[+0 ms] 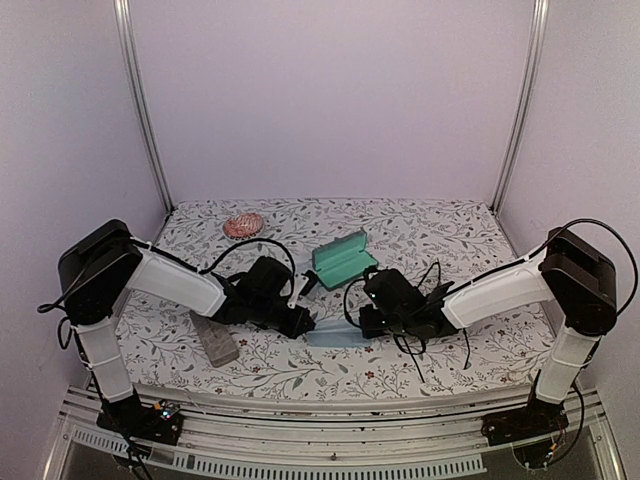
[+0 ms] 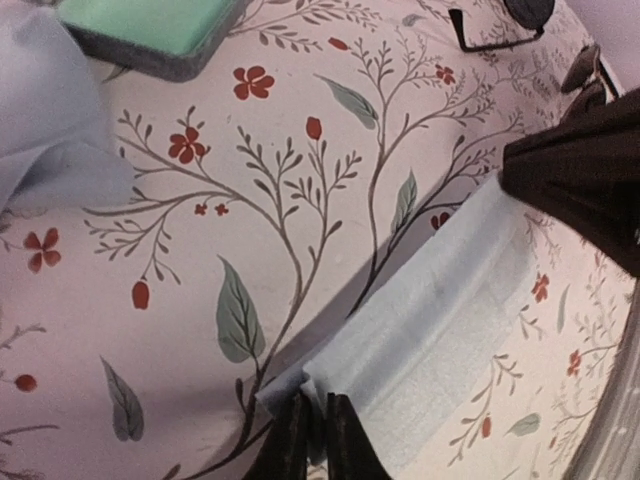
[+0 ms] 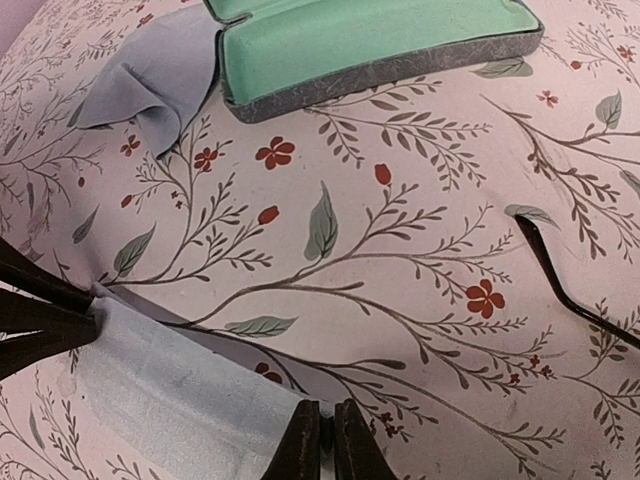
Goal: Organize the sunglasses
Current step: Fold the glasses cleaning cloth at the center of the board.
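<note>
**Both grippers pinch the folded cloth while the green-lined case lies open and bare**

The left gripper [image 2: 320, 440] and the right gripper [image 3: 322, 440] each have their fingers drawn almost together. They nip opposite ends of the light blue folded rectangular cloth [image 2: 440, 330]. The cloth lies on the floral-printed table cover [image 1: 450, 240], near the front and about midway between left and right.

The step in hand looks like folding or squaring this cloth. To do it well, both ends should travel together at one height, so the crease stays straight and no slack bunches in the middle. The fingers should let go only once the fabric lies flat, then lift straight up so they do not drag it.

The slim black wire-framed sunglasses [image 2: 495, 42] are out on the table cover, in no case. A dark lens and a frame corner show close to the right gripper, seemingly on its far side. One thin black arm curves across the print there. I cannot find a second pair.

The oblong grey-shelled case with mint-green lining [image 1: 340, 258] lies open just beyond the cloth, with both halves bare. A crumpled blue-grey cloth [image 3: 150, 80] sits against one end of it. The closed tan-grey oblong case [image 1: 215, 342] lies near left, and its contents are hidden.
</note>
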Available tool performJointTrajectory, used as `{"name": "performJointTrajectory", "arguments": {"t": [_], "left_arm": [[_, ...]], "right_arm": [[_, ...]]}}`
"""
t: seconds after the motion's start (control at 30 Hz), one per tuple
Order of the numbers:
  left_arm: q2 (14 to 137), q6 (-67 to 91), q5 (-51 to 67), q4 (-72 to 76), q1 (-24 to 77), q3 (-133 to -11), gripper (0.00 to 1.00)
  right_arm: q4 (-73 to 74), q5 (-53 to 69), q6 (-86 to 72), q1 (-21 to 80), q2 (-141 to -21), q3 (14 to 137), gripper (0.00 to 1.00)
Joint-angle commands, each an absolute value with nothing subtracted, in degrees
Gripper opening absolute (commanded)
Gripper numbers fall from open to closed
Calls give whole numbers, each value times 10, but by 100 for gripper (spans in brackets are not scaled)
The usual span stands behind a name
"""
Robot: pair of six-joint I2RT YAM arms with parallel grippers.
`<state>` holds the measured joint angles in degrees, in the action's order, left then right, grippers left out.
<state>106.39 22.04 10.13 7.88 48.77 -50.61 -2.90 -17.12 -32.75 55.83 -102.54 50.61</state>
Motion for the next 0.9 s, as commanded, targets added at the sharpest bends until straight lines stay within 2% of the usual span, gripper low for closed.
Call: {"name": "performJointTrajectory", "arguments": {"t": [0.0, 0.07, 0.17, 0.2, 0.47, 0.73, 0.87], "left_arm": [[1046, 214, 160, 91, 495, -502, 20], [1043, 213, 186, 100, 494, -498, 28], [1035, 213, 218, 116, 493, -489, 34], [1033, 212, 226, 118, 493, -487, 35], [1013, 210, 278, 138, 493, -457, 38], [992, 227, 260, 131, 491, -453, 41], [996, 257, 236, 127, 491, -474, 32]], "right_arm": [[-41, -127, -320, 560, -1028, 505, 10], [-48, -104, -314, 560, -1023, 502, 15], [-44, -87, -313, 560, -1014, 500, 18], [-43, -82, -315, 560, -1012, 498, 23], [-31, -57, -351, 560, -966, 475, 31], [17, -45, -398, 560, -952, 503, 34], [53, -15, -433, 561, -1002, 558, 29]]}}
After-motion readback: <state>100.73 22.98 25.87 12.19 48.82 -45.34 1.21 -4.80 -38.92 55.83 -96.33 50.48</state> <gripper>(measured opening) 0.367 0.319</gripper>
